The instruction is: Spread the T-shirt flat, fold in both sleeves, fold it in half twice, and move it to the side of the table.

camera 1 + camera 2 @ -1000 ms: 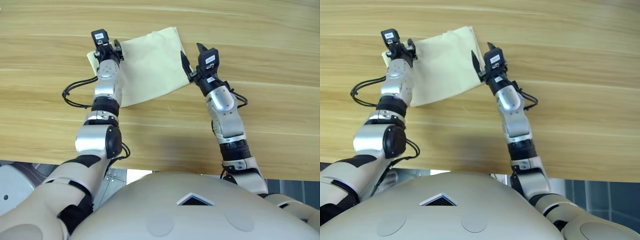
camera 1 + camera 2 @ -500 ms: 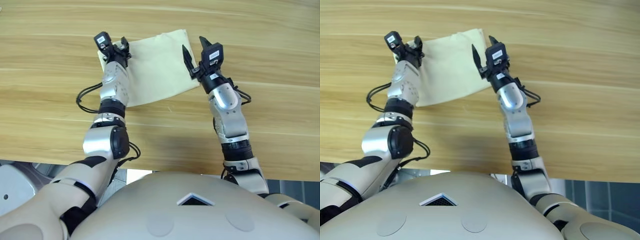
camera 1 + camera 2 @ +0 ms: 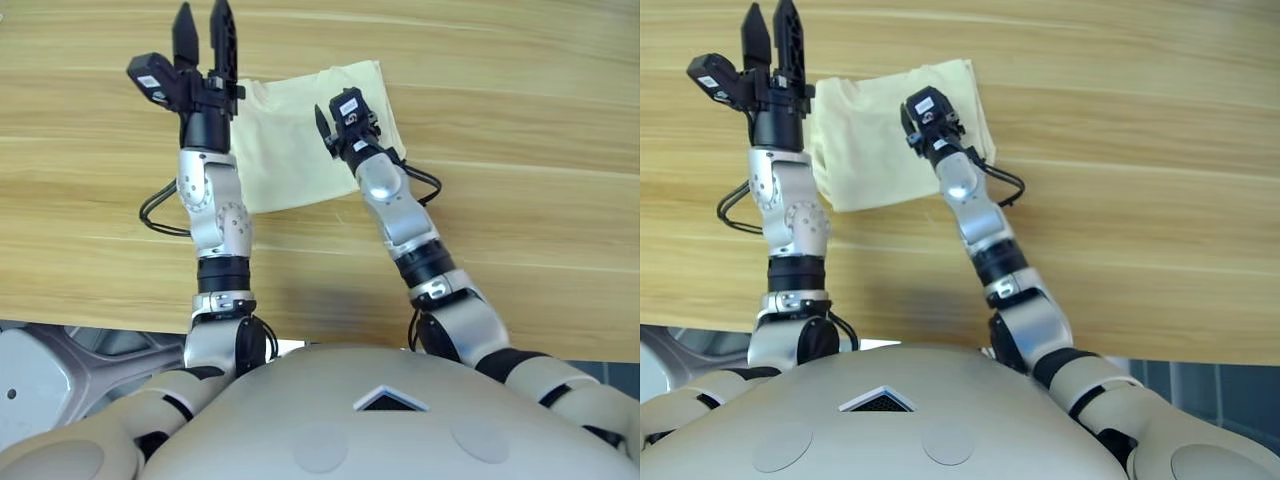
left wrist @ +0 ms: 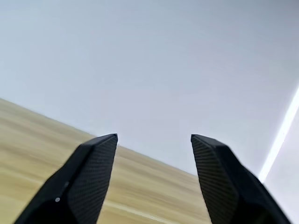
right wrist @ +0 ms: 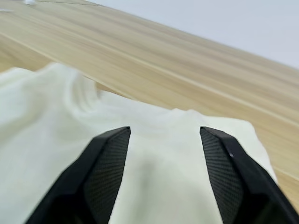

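The pale yellow T-shirt [image 3: 283,150] lies folded into a rough rectangle on the wooden table [image 3: 520,120], with its left edge slightly rumpled. My left gripper [image 3: 202,28] is lifted well above the table by the shirt's left edge. It points up and away and is open with nothing in it; the left wrist view has its fingers [image 4: 88,177] apart against a pale wall. My right gripper [image 3: 328,128] hovers low over the right half of the shirt, open. In the right wrist view its fingers [image 5: 105,163] straddle the cloth [image 5: 56,102] without pinching it.
Bare wooden tabletop extends to the right [image 3: 1140,120], to the left [image 3: 70,130] and beyond the shirt. The table's near edge [image 3: 330,335] runs just in front of my arms. Black cables [image 3: 160,210] loop beside my left forearm.
My left arm let go of the shirt's left edge and swung up, its gripper now pointing up. My right gripper moved from the shirt's right edge to above the cloth.
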You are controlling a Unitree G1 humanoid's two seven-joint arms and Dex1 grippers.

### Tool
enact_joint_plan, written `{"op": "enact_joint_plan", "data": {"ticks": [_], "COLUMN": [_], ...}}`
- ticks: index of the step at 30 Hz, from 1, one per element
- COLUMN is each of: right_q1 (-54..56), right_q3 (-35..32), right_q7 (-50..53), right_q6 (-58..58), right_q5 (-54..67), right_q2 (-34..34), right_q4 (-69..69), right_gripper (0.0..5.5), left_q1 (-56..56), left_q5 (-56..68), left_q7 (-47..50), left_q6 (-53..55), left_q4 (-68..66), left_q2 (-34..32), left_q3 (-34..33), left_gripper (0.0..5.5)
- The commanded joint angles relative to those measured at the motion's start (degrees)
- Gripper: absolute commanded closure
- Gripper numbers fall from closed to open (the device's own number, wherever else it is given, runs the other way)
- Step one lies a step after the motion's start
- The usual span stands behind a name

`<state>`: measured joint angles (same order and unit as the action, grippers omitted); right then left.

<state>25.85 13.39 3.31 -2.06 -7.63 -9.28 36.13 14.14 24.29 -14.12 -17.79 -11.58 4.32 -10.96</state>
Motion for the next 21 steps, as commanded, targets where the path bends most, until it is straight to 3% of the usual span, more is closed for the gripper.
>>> {"op": "enact_joint_plan", "data": {"ticks": [1, 7, 12, 14, 18, 21], "right_q1": [-1.5, -9.34, -18.63, -21.17, -27.01, -32.13], "right_q3": [1.52, 9.87, 23.68, 24.02, 18.11, 13.56], "right_q7": [2.49, 2.65, -0.09, -1.42, -6.74, -11.24], "right_q6": [0.64, -1.61, -5.68, -8.67, -16.62, -22.13], "right_q5": [0.22, -2.31, -4.6, -2.87, -1.8, -1.99], "right_q2": [-7.18, -7.36, -2.95, 0.47, 14.07, 20.59], "right_q4": [3.28, -2.54, -15.76, -20.42, -35.65, -46.72], "right_gripper": [2.75, 2.75, 2.75, 2.75, 2.75, 2.75], "left_q1": [4.09, 12.48, 17.54, 18.22, 19.19, 20.55], "left_q5": [-3.39, -5.15, -5.78, -5.71, -5.93, -6.49], "left_q7": [4.44, 4.35, 3.43, 3.24, 3.29, 3.75], "left_q6": [1.62, 0.57, -1.84, -2.12, -2.71, -2.75], "left_q4": [-3.7, -14.93, -26.59, -27.62, -27.92, -28.97], "left_q2": [-0.15, -3.02, -3.48, -3.73, -5.49, -5.89], "left_q3": [-0.34, -1.71, -2.31, -2.46, -3.05, -3.22], "left_gripper": [2.57, 2.57, 2.57, 2.57, 2.57, 2.57]}}
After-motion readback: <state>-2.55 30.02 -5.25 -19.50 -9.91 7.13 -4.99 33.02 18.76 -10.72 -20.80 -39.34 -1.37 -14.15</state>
